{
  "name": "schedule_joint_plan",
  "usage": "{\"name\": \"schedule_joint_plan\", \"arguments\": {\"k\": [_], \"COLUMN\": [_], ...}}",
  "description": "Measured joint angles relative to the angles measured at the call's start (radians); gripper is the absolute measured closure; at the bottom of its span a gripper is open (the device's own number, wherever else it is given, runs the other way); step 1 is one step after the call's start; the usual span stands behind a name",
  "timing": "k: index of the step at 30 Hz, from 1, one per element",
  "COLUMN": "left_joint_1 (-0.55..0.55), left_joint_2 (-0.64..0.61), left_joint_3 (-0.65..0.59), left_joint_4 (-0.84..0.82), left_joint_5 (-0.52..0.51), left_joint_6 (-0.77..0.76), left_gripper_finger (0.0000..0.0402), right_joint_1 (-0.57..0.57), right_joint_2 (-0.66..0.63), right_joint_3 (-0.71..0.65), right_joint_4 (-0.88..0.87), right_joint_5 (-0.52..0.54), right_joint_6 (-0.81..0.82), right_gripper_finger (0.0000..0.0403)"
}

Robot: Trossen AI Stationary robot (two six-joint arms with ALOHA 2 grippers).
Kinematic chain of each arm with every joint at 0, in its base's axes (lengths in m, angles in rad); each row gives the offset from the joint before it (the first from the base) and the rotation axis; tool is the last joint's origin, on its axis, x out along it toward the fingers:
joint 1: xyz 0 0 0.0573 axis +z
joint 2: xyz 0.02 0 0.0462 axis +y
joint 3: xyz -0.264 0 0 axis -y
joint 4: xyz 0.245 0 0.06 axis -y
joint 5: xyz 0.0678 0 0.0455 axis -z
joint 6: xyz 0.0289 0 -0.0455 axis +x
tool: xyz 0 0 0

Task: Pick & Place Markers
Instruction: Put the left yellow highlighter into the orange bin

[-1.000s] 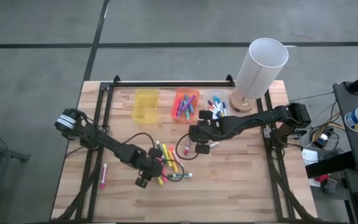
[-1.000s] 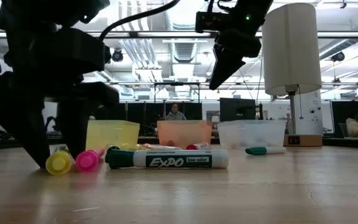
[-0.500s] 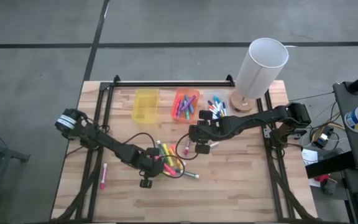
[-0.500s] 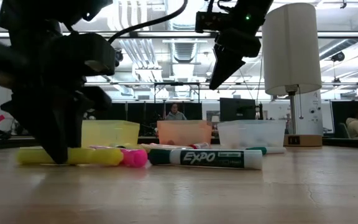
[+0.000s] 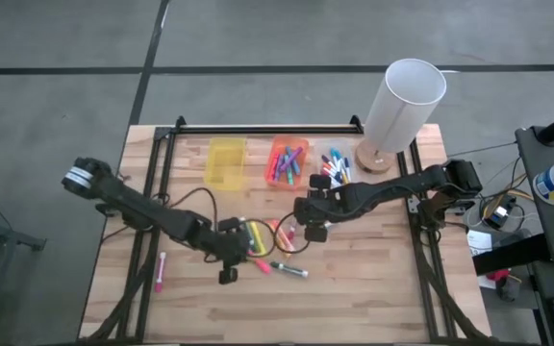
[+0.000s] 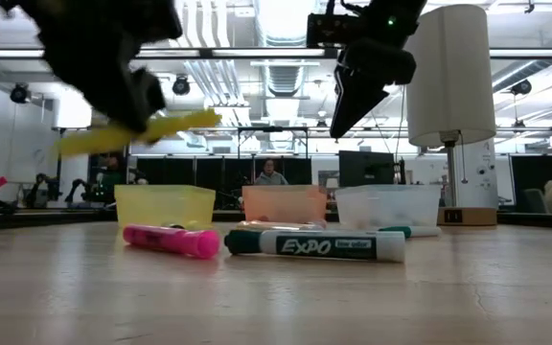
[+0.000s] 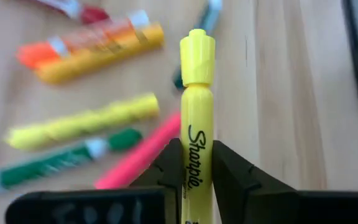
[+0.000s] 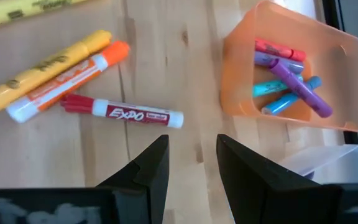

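left gripper [image 7: 196, 177] clamps yellow Sharpie highlighter [image 7: 196, 124], lifted off tabletop [image 5: 373, 279] | right gripper [image 8: 191, 158] parted, empty, beside orange bin [image 8: 291, 68] | some markers binned; loose markers [image 5: 275, 252] remain mid-tabletop

A robotics lab on an open-plan industrial floor: a wooden workbench [image 5: 373, 279] stands on polished grey concrete [image 5: 56, 86], with exposed ceiling ducts [image 6: 286, 72], strip lighting, rows of monitors [image 6: 367, 168] and seated people [image 6: 270, 173] behind.
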Motion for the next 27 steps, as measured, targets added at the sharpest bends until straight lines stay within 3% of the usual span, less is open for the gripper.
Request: {"name": "schedule_joint_plan", "arguments": {"k": [10,17,27], "left_joint_1": [0.132,0.271,0.483], "left_joint_2": [-0.141,-0.149,-0.141], "left_joint_3": [0.000,0.000,0.000], "left_joint_4": [0.026,0.104,0.313], "left_joint_5": [-0.195,-0.200,-0.103], "left_joint_6": [-0.037,-0.042,-0.025], "left_gripper_finger": [0.0346,0.0345,0.0345], "right_joint_1": [0.029,0.050,0.090], "right_joint_2": [-0.006,-0.007,-0.008], "right_joint_3": [0.000,0.000,0.000], "right_joint_4": [0.004,0.000,0.002], "right_joint_5": [0.001,0.001,0.001], "right_joint_6": [0.029,0.042,0.047], "right_gripper_finger": [0.0275,0.0275,0.0275]}}
